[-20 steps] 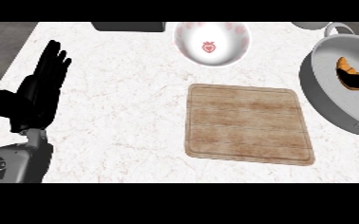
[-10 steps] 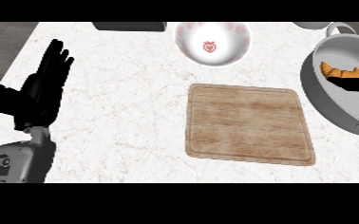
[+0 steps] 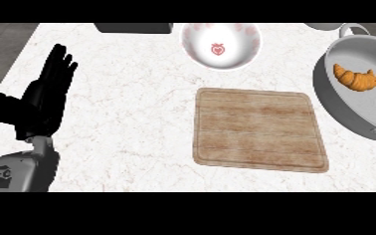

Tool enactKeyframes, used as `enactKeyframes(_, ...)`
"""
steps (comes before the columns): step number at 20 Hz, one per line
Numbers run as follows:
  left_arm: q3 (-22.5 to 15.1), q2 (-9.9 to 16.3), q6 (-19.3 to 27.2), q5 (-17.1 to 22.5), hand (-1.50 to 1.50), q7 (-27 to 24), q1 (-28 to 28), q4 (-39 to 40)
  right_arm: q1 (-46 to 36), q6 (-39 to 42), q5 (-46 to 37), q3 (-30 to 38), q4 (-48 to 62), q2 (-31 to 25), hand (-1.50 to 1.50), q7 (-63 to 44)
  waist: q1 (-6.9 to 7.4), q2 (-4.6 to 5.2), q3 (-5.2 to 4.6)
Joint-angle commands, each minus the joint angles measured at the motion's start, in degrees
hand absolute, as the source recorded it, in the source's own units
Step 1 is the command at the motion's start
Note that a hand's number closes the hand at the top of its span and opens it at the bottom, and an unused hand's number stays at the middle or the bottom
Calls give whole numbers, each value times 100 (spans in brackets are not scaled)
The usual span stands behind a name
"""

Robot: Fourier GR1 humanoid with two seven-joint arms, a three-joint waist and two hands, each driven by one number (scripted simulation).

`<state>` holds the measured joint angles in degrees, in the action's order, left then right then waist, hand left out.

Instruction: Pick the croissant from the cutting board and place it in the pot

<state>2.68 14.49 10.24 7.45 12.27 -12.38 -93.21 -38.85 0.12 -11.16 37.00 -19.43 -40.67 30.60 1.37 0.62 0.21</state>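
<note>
Croissant (image 3: 355,77): seen lying inside the pot (image 3: 339,102) at the right edge, off the cutting board.
Cutting board (image 3: 258,129): laid flat on the white marble counter (image 3: 125,109), nothing on it.
Left hand (image 3: 46,98): held open at the left edge, fingers (image 3: 61,65) straight and pointing up, nothing held.
Bowl (image 3: 220,45): white with a red mark inside, placed beyond the board.

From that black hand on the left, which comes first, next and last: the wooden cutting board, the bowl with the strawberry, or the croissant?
Measured from the left hand in the head view:
1. Bowl, up and to its right.
2. Cutting board, to its right mid-counter.
3. Croissant, far right, lying inside the pot.
</note>
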Motion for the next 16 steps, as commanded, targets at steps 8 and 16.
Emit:
enactKeyframes(8, 262, 63, -110, 57, 0, -59, -127, 210, 755, 1698, 560, 507, 728, -1290, -150, 602, -44, 10, 6)
enactKeyframes(16, 86, -140, -119, -29, 0, -139, 334, -200, 1264, 2090, 568, 502, 931, -1705, -150, 941, 12, 1, 14)
